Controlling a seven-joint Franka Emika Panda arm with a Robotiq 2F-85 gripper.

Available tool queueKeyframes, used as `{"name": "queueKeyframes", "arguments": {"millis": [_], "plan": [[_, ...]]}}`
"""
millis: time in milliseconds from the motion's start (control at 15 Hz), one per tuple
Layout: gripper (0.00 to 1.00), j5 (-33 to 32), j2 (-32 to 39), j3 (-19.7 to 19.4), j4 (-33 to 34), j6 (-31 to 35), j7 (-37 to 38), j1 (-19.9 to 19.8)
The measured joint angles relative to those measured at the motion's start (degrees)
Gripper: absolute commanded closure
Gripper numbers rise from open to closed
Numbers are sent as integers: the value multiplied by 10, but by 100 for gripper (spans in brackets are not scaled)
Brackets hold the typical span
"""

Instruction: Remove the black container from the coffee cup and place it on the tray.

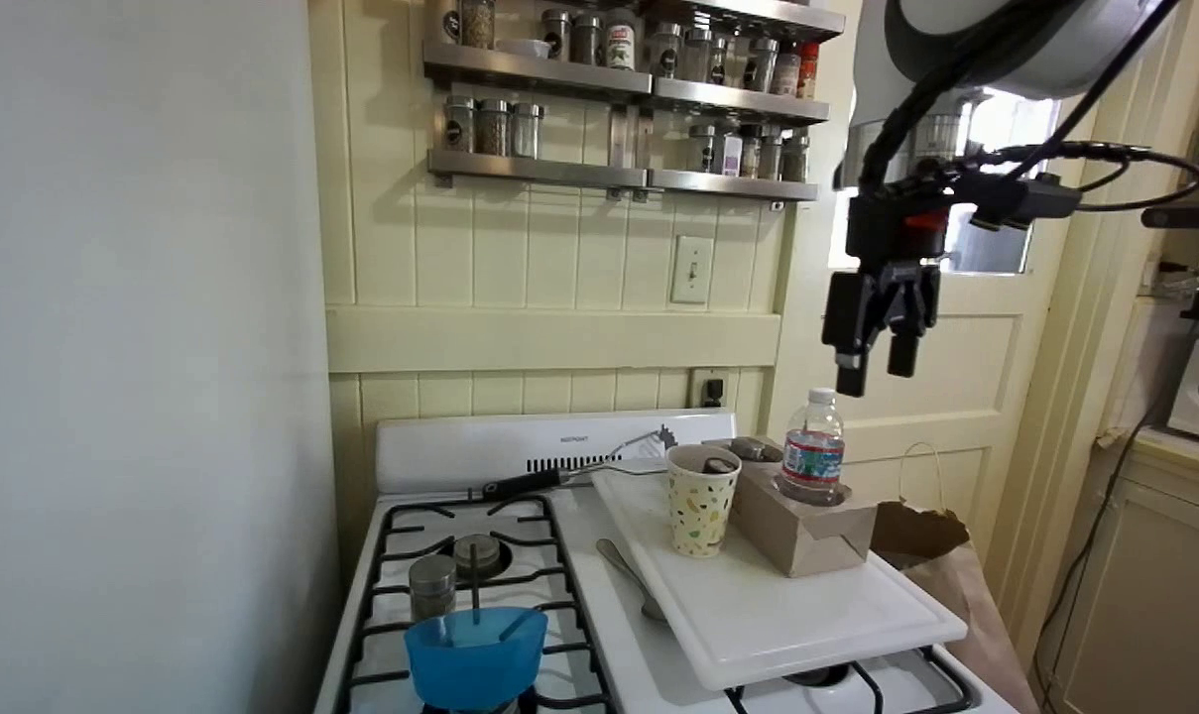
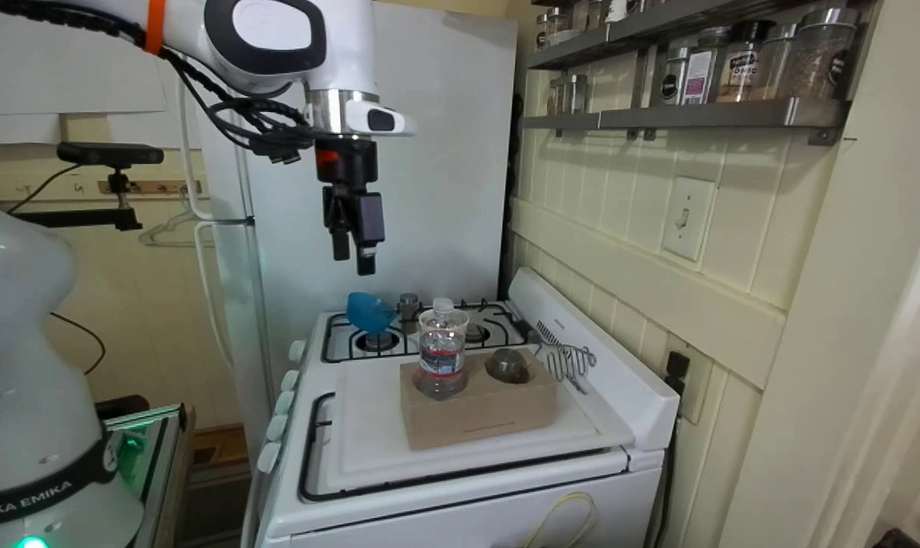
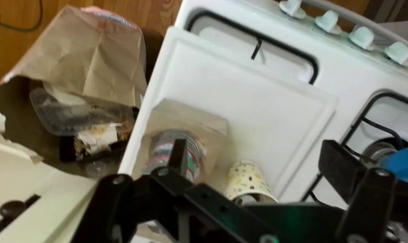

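Observation:
The coffee cup (image 1: 698, 516), cream with a speckled pattern, stands upright on the white tray (image 1: 768, 630) beside the brown box. The black container (image 1: 721, 465) is inside the cup; only its dark top shows above the rim. In the wrist view the cup (image 3: 246, 177) appears below the space between the fingers, and part of the container (image 3: 246, 199) shows in its mouth as a greyish shape. In an exterior view the water bottle mostly hides the cup. My gripper (image 1: 877, 372) is open and empty, high above the tray; it also shows open in the wrist view (image 3: 254, 158).
A brown box (image 1: 807, 550) on the tray holds a clear water bottle (image 1: 813, 451) and a grey metal-looking item (image 2: 507, 365). A spoon (image 1: 629, 578) and a black-handled utensil (image 1: 525, 484) lie by the tray. A blue cup (image 1: 475, 659) and a jar (image 1: 431, 587) stand on the burners. A paper bag (image 3: 99, 67) stands beside the stove.

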Motion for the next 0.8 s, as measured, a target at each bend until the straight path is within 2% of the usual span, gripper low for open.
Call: {"name": "queueKeyframes", "arguments": {"millis": [200, 667, 800], "plan": [[0, 4, 24, -3, 25, 14, -18, 17], [0, 3, 30, -5, 27, 14, -24, 17], [0, 1, 32, -6, 26, 49, -29, 17]]}}
